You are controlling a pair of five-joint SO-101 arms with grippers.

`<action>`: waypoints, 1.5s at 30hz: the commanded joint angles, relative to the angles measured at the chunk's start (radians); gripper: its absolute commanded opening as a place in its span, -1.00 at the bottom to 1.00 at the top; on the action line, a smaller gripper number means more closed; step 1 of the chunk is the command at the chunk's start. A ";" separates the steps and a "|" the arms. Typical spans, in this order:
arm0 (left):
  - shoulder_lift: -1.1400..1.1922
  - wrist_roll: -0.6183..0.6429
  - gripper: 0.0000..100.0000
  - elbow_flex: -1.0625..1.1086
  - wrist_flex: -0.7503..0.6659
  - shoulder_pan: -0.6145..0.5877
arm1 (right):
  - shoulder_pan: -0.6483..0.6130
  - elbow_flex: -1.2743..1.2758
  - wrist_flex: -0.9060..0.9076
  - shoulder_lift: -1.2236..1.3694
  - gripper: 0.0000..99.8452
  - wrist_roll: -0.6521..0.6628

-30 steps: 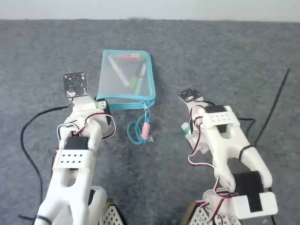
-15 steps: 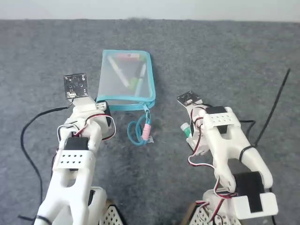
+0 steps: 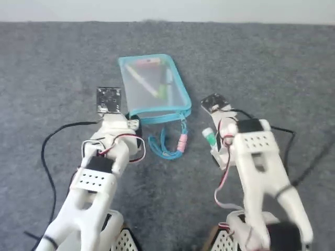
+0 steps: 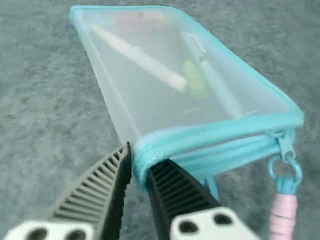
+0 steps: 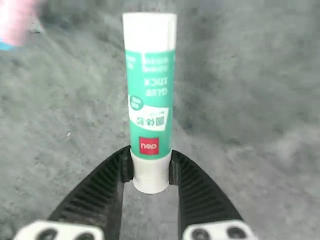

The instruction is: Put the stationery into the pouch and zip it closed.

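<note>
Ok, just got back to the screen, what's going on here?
The left gripper is clamped on a corner of the clear blue-edged pouch at its zip end. The pouch lies on the grey table with pens inside. The right gripper holds a glue stick by one end, beside the pouch and not yet in it.

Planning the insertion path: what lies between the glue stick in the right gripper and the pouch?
Mostly bare grey mat; in the high view the pink tag on the zip's teal cord lies between glue stick and pouch.
</note>
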 commanded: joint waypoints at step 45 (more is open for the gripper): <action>-0.023 0.012 -0.98 -0.022 -0.020 0.072 | -0.392 -0.965 0.412 0.694 -0.99 -0.163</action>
